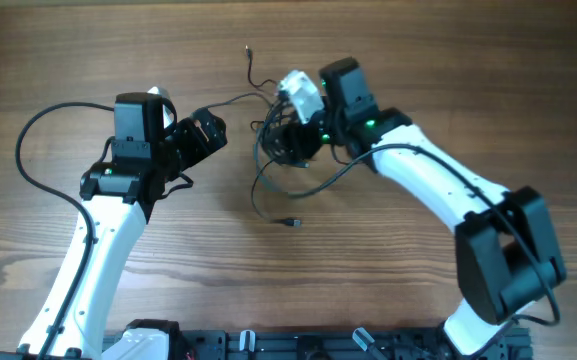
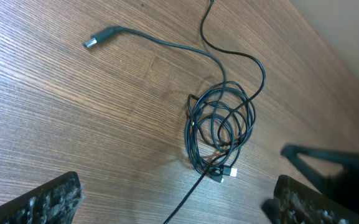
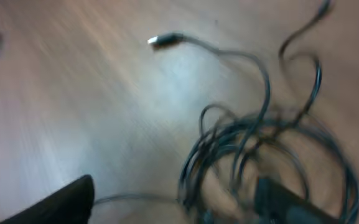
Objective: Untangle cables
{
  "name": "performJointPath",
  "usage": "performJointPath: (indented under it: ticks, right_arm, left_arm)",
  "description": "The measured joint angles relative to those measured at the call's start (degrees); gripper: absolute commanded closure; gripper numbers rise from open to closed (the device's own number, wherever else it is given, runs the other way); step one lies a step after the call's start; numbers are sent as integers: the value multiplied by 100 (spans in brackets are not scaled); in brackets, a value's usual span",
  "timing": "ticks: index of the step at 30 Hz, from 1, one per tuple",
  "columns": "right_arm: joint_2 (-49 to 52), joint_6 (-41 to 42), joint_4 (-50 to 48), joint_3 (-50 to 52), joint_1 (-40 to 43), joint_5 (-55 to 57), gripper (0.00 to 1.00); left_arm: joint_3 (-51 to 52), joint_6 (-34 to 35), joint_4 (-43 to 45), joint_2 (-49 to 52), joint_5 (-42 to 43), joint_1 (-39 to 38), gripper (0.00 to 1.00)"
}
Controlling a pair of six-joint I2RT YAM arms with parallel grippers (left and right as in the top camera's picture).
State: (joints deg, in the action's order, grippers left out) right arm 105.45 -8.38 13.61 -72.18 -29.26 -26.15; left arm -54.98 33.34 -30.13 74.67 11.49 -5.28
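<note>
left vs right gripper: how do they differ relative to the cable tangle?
Black two-finger left gripper sits beside the tangle of thin black cables, clear of the coil; black right gripper hangs over it. Left wrist view is sharp, right's blurred. Shared: both jaws open, gripping nothing.

Cables (image 3: 260, 149): black tangle of loops, blurred, on wooden table (image 3: 73, 112). Plug end (image 3: 163, 40): up-left of the tangle. Right gripper (image 3: 173, 196): fingers (image 3: 61, 202) spread, one left of the tangle, one over its lower edge.
</note>
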Motion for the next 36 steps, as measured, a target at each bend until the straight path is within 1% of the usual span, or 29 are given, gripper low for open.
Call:
performJointPath:
  ticks: [2, 3, 4, 5, 6, 8, 10, 12, 13, 14, 16, 18, 20, 21, 24, 26, 27, 28, 29, 33, 35, 36]
  right_arm:
    - [256, -354, -555, 13, -361, 483, 16]
    - [415, -463, -890, 26, -503, 693, 21]
    - [643, -546, -1320, 31, -627, 1001, 25]
    - [811, -555, -1561, 31, -678, 1250, 25]
    - [1073, -496, -1775, 28, -682, 1792, 24]
    - [1196, -197, -1794, 13, -568, 2352, 24]
    - [1196, 236, -1812, -142, -472, 2544, 24]
    - [1196, 765, -1888, -299, -345, 2573, 24]
    - [1196, 883, -1915, -299, -306, 2509, 24]
    - [1217, 1016, -1978, -299, -240, 2424, 27]
    - [1314, 1182, -2109, -304, -168, 2321, 36]
    - [1613, 1335, -2317, -310, -72, 2076, 57]
    - [1788, 1421, -2529, -308, -55, 1803, 92]
    - [1792, 1429, -2623, -308, -59, 1707, 96]
    - [1792, 1460, -2691, -308, -59, 1274, 96]
    - [1716, 1574, -2343, -323, -59, 994, 96]
    - [1499, 1655, -1947, -313, -57, 774, 96]
    - [1215, 1718, -1731, -306, -52, 551, 96]
    - [605, 1762, -1482, -306, -46, 179, 96]
    - [-1095, 1847, -1128, -332, -42, -651, 96]
    - [-1635, 1930, -973, -339, -42, -1123, 96]
    - [-1744, 1950, -964, -339, -42, -1303, 96]
  left_arm:
    - [0, 0, 15, 20, 0, 0, 0]
    - [-2, 0, 15, 44, 0, 0, 0]
    - [-2, 0, 13, 68, 0, 0, 0]
    - [-2, 0, 7, 81, 0, 0, 0]
    - [-2, 0, 11, 87, -2, 0, 0]
    - [-4, 0, 11, 90, -2, 0, 0]
    - [-4, 0, 31, 92, 0, 0, 0]
    - [-4, 0, 66, 92, 0, 0, 0]
    - [-4, 0, 79, 101, 0, 0, 0]
    - [-4, 0, 111, 122, 0, 0, 0]
    - [-4, 2, 186, 197, 0, 0, 0]
    - [-7, 0, 208, 348, -2, 0, 0]
    - [-7, 2, 210, 498, 37, 0, 0]
    - [-7, 2, 205, 542, 55, 0, 0]
    - [-7, 4, 208, 723, 297, 0, 0]
    - [-7, 4, 208, 841, 525, -2, 0]
    - [-7, 7, 216, 909, 581, -42, 0]
    - [-7, 7, 225, 975, 603, -96, 0]
    - [-7, 7, 258, 1069, 645, -219, 0]
    - [-7, 9, 581, 1357, 688, -719, 0]
    - [-7, 144, 894, 1464, 691, -933, 0]
    - [-7, 192, 992, 1497, 691, -981, 0]
